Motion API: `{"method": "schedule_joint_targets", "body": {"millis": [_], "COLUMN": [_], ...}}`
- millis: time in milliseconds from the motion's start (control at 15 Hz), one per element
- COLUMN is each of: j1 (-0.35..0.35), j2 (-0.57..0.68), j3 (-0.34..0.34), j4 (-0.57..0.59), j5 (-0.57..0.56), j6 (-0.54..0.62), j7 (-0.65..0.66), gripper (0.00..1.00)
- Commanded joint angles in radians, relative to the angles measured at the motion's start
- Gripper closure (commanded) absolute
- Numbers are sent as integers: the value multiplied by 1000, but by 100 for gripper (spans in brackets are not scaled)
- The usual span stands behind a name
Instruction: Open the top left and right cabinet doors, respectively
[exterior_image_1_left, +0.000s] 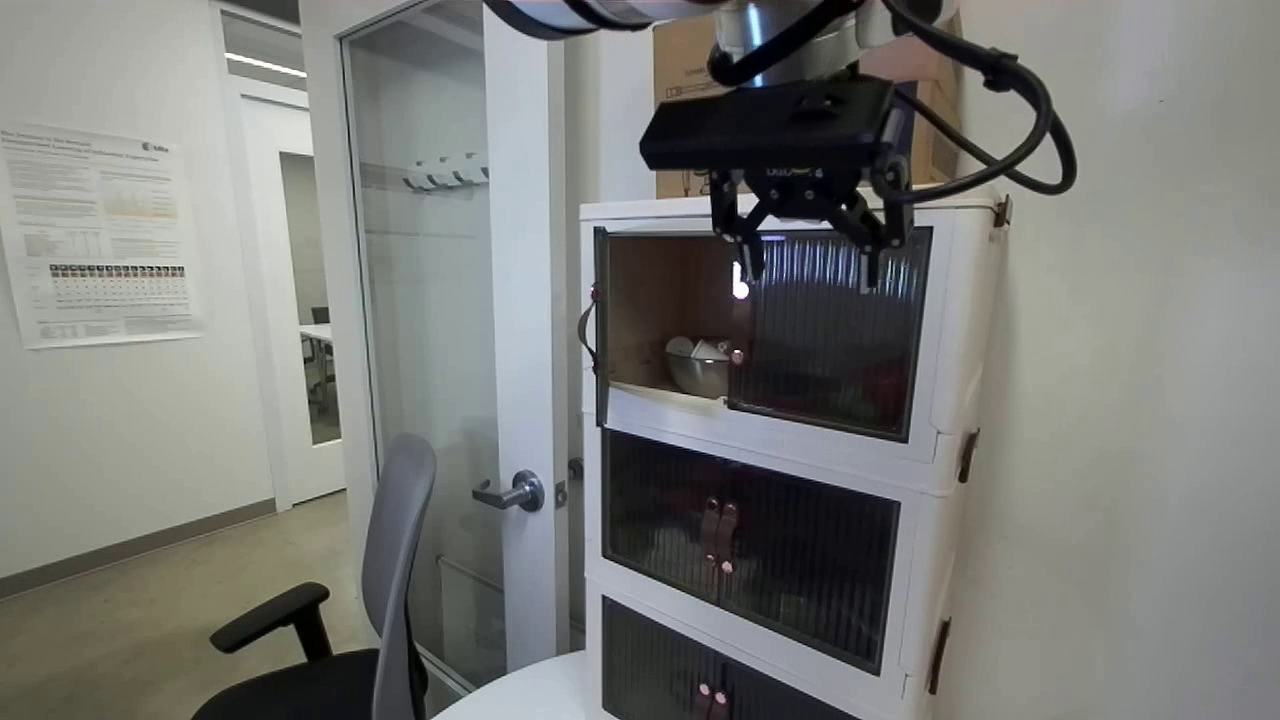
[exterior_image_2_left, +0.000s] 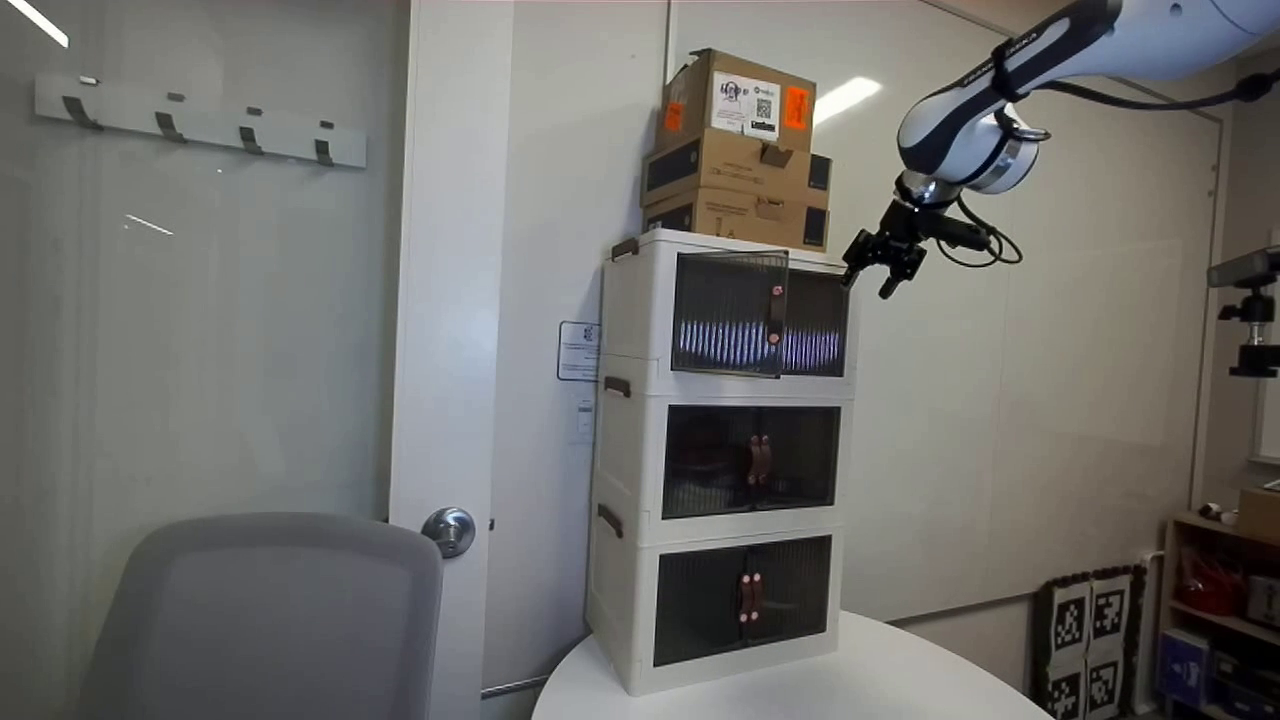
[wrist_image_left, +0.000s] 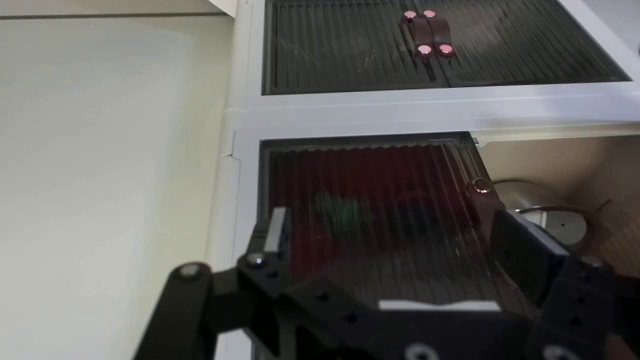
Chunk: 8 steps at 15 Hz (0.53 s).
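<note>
The white cabinet's top left door (exterior_image_1_left: 601, 330) stands swung outward, nearly edge-on in an exterior view. It shows broadside, overlapping the opening, in an exterior view (exterior_image_2_left: 725, 315). The top right door (exterior_image_1_left: 835, 340) is shut; it also shows in an exterior view (exterior_image_2_left: 816, 325) and the wrist view (wrist_image_left: 370, 220). Its strap handle with a copper stud (wrist_image_left: 481, 185) is partly hidden behind a finger in the wrist view. My gripper (exterior_image_1_left: 810, 275) is open and empty, pointing down in front of the right door's upper part. It also shows in an exterior view (exterior_image_2_left: 868, 287) and the wrist view (wrist_image_left: 400, 240).
A bowl (exterior_image_1_left: 700, 373) with white items sits inside the opened left compartment. Cardboard boxes (exterior_image_2_left: 740, 165) are stacked on the cabinet top. Lower tiers have shut dark doors (exterior_image_2_left: 750, 460). A white table (exterior_image_2_left: 750, 700), a grey chair (exterior_image_2_left: 270, 610) and a glass room door (exterior_image_1_left: 525, 330) stand around.
</note>
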Motion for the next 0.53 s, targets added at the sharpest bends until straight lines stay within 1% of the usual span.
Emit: {"method": "schedule_joint_targets", "body": {"millis": [0,133,267,467], "j1": [185,256,314,374], "j2": [73,101,124,153], "j3": [-158,-218,-271,-330], "j4": [139,194,233,276], "j5": [168,241,276,251], "j6": [-88,-146,-173,-183], "j7": [-124,-180,-236,-307], "gripper": [0,0,0,0]}}
